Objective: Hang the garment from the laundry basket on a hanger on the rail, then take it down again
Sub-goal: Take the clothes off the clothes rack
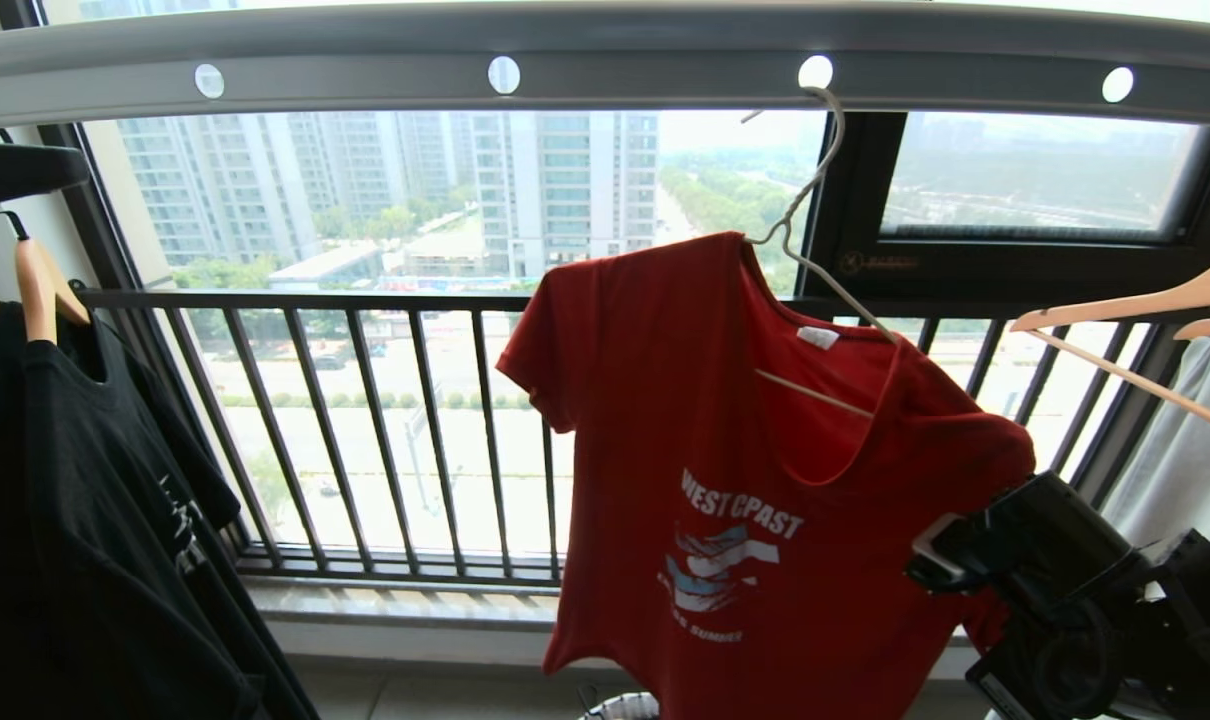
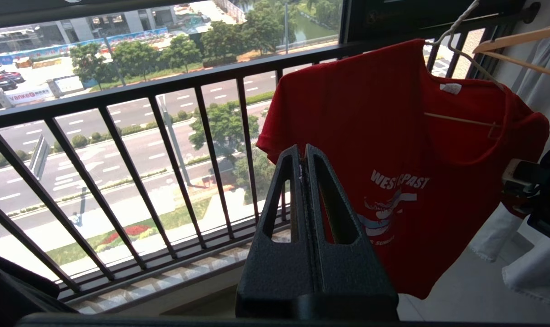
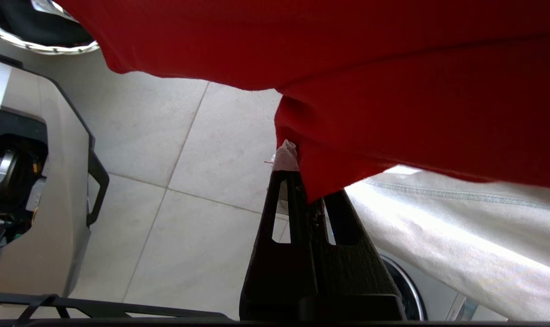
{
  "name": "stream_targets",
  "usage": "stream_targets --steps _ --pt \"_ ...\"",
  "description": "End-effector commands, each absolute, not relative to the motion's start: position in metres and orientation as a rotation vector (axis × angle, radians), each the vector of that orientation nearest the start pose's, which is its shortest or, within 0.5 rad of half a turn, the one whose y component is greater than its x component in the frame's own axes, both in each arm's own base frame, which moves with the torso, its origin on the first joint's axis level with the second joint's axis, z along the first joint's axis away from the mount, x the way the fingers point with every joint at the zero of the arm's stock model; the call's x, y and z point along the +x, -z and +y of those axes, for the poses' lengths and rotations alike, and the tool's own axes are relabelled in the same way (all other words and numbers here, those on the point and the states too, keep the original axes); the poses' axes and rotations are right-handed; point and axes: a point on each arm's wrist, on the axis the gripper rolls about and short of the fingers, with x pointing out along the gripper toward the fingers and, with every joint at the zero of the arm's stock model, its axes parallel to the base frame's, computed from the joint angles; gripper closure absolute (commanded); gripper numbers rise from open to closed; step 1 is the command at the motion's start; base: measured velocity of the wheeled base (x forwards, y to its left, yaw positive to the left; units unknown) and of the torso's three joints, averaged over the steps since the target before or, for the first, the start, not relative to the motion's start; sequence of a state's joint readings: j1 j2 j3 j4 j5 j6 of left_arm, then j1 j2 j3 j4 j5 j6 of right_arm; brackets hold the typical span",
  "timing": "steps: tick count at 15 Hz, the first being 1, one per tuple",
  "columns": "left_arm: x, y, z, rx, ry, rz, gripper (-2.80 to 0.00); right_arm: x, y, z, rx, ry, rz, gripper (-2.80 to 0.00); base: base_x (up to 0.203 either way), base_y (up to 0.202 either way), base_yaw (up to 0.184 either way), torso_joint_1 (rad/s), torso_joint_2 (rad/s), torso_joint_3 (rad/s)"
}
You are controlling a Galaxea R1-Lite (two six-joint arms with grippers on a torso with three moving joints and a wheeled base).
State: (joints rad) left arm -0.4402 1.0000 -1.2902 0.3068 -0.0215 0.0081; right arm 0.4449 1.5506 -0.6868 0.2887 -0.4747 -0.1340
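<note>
Right hand, head view: black right hand at the lower right, nearest the camera, pressed against the side of the red T-shirt; its fingertips are hidden behind its own body here.
T-shirt look, head view: red, short-sleeved, white "WEST COAST" lettering over a white-blue graphic, small white neck label; it hangs tilted, one shoulder high, the other low toward the right hand.
T-shirt place, head view: on the thin cream-white hanger, whose hook sits in 1 round hole of the grey rail overhead.
Neighbours, head view: black T-shirt on a wooden hanger at the left; pale garment under more wooden hangers at the right; dark railing behind.
Cut off, head view: only the rim of the laundry basket shows at the bottom edge.
Left hand, left wrist view: left hand pressed together, holding nothing, apart from the T-shirt, with the railing beyond.
Right hand, right wrist view: right hand pinching a fold of the T-shirt's edge above the tiled floor.
Hard to make out, right wrist view: a small whitish scrap at the fingertips, unclear what it is.
</note>
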Motion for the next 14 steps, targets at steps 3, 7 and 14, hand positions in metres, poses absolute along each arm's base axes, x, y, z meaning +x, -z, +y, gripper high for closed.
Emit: stream_targets --steps 3,7,14 --pt "0.078 -0.373 -0.037 0.013 0.463 0.016 0.00 0.180 -0.139 0.079 -0.615 -0.061 0.970 -2.80 0.000 0.000 0.000 0.000 0.00 0.000" --pt "0.078 -0.373 -0.038 0.014 0.465 0.019 0.00 0.156 -0.160 0.082 -0.602 -0.127 0.852 -2.80 0.000 0.000 0.000 0.000 0.00 0.000" --pt "0.078 -0.373 -0.038 0.014 0.465 0.019 0.00 0.114 -0.198 0.061 -0.526 -0.229 0.660 -2.80 0.000 0.000 0.000 0.000 0.00 0.000"
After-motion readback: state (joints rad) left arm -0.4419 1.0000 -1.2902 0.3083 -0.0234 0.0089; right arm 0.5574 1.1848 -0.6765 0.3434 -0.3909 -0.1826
